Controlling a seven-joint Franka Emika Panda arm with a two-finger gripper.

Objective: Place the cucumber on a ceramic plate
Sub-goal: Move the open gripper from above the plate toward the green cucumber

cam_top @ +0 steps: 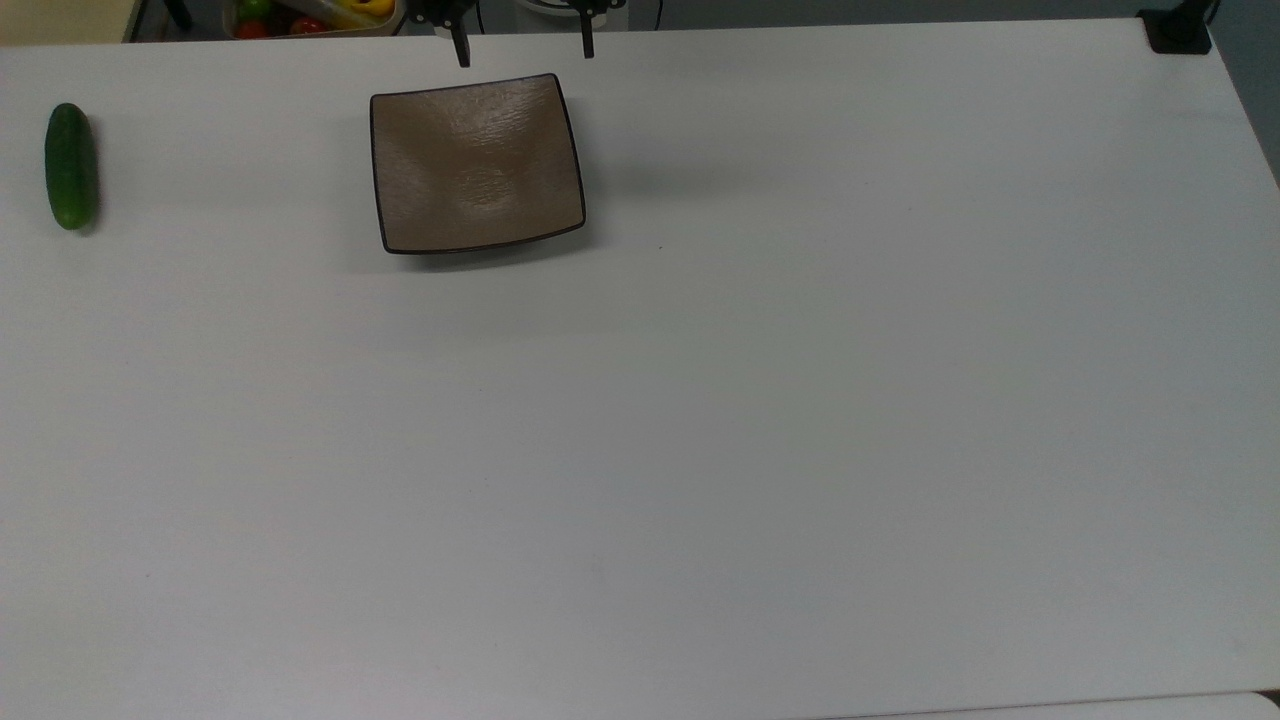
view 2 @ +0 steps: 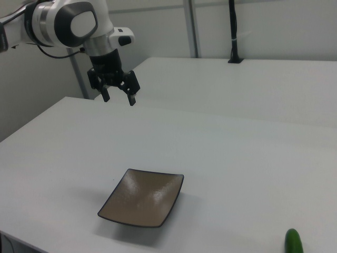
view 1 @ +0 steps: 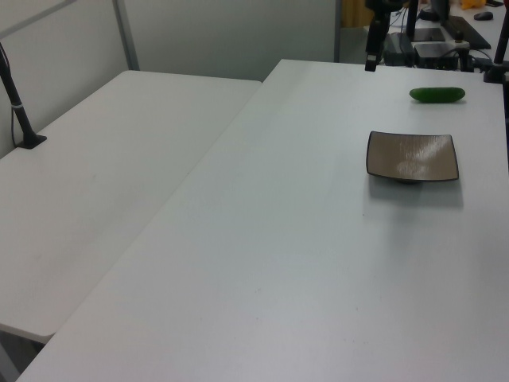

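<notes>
The dark green cucumber (cam_top: 71, 166) lies on the white table at the top view's far left, well apart from the plate; it also shows as the cucumber (view 1: 437, 95) and the cucumber (view 2: 294, 242). The square brown plate (cam_top: 476, 162) with its thin dark rim sits empty near the table's far edge, seen too as the plate (view 1: 412, 156) and the plate (view 2: 142, 197). My gripper (view 2: 119, 97) hangs open in the air above and behind the plate, nothing between its fingers. Its two fingertips (cam_top: 462, 52) poke in at the top view's upper edge.
A container of coloured toy produce (cam_top: 310, 15) stands off the table at the top view's upper left. A black clamp (cam_top: 1178, 30) sits at the top view's upper right corner. A second white table (view 1: 103, 159) adjoins on the left view's left.
</notes>
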